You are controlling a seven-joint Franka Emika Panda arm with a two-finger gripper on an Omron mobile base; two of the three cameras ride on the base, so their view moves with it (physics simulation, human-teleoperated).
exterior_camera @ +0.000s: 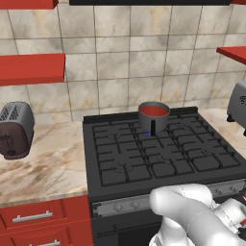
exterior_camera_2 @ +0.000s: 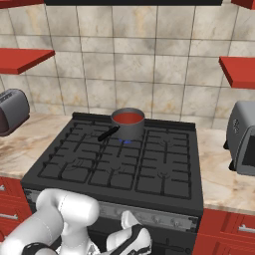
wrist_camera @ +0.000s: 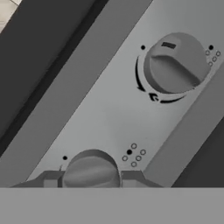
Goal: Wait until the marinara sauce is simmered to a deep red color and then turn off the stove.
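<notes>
Left base view, stove point(exterior_camera: 158, 158): wide black range between marble counters, its grey knob strip point(exterior_camera: 125, 205) facing the robot. Risk: the strip carries several look-alike knobs, so the wrong burner could be the one dealt with.
Right base view, arm: folded low in front of the range, with the gripper point(exterior_camera_2: 130, 234) down at the knob strip. Risk: any base drift or elbow swing here would drag the hand off the knob or knock the strip.
Saucepan point(exterior_camera: 153, 116): small grey pot on a rear middle burner, dark handle pointing toward the front. It sits well apart from the arm, so a spill looks unlikely.
Marinara sauce point(exterior_camera_2: 128, 118): smooth red disc inside the pan, rear centre of the stove. Risk: from these views I cannot judge whether the red is deep enough; turning off too soon fails the wait.
Hand view, far knob point(wrist_camera: 175, 63): untouched, further along the strip. Risk: mistaken for the right one.
Near knob point(wrist_camera: 91, 170): sits between the two dark finger tips point(wrist_camera: 50, 179).
Gripper state: fingers drawn in tight on the near knob, apparently pinching it. Risk: a shallow pinch on a smooth round cap may slip during rotation and leave the flame on.
</notes>
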